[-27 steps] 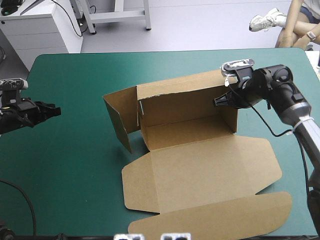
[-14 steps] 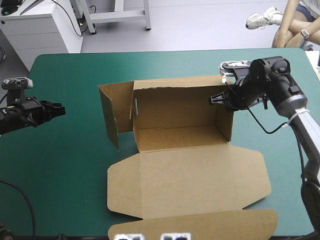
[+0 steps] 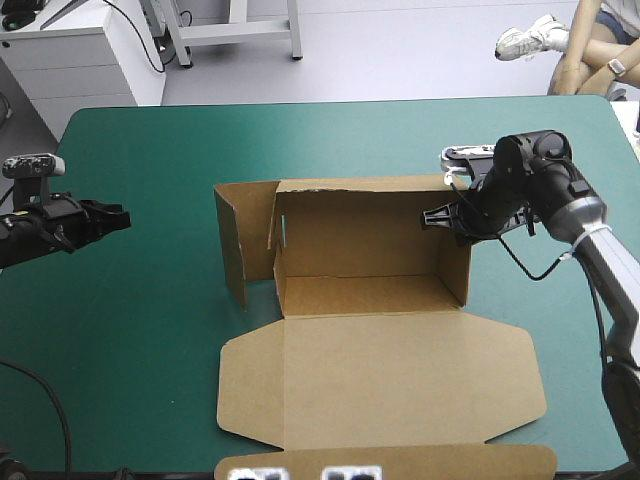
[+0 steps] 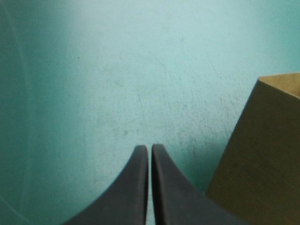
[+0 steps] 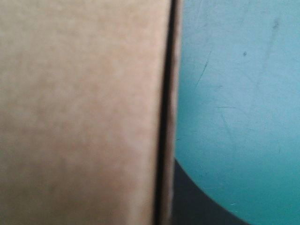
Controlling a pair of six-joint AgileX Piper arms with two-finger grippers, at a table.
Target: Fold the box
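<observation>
The brown box (image 3: 365, 235) stands mid-table with its back wall and right side wall raised. Its left flap (image 3: 232, 240) stands outward, and the lid (image 3: 400, 385) lies flat toward the front edge. My right gripper (image 3: 432, 216) is at the upper far corner of the right wall, shut on that wall. In the right wrist view the board (image 5: 79, 112) fills one side, with a black finger (image 5: 197, 201) on its outer face. My left gripper (image 3: 122, 215) hovers near the table's left edge, shut and holding nothing. In its own view the left gripper (image 4: 150, 151) points at the cover, with the flap (image 4: 262, 154) beside it.
The lid's outer flap (image 3: 400, 462) reaches the table's front edge. Teal-green cover (image 3: 150, 330) lies bare between my left gripper and the box, and along the far edge (image 3: 300, 135).
The box has swung round with my right gripper, so its back wall now runs square to the table's edges. The left gripper shifted slightly earlier and has since stayed put.
</observation>
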